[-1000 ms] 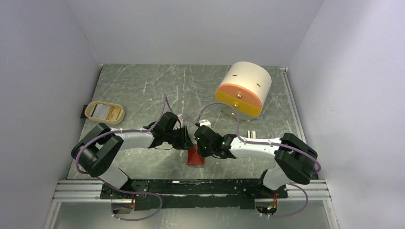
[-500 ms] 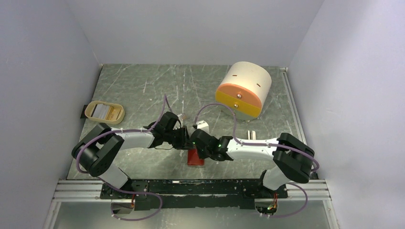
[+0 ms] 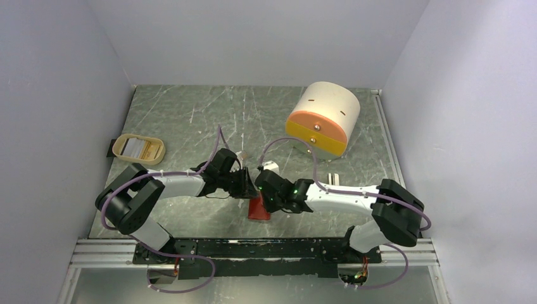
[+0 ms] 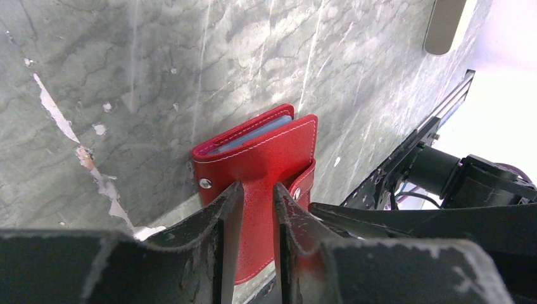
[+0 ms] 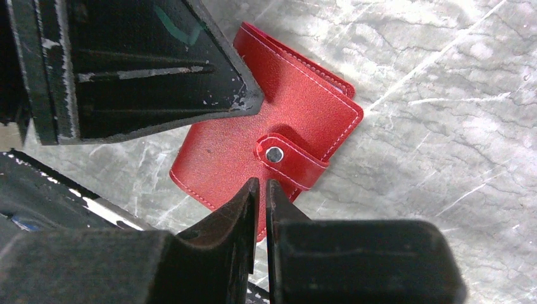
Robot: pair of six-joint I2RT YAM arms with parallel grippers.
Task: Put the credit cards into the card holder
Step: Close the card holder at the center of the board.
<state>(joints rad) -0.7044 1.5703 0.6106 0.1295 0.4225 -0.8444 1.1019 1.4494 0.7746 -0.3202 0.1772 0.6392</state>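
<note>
The left gripper [image 4: 256, 188] rests its part-open jaws on the closed red card holder [image 4: 266, 149]; the right gripper [image 5: 261, 183], jaws nearly together, perhaps pinches the snap tab [image 5: 294, 163], which needs unsnapping next.

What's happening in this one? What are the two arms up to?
Both arms are on the red card holder, near the front middle of the table. The left gripper rests its part-open fingers on the red cover, with the pale blue pockets showing. The right gripper has its fingers almost together by the snap tab; whether it grips anything is unclear. The credit cards lie in the beige tray.
</note>
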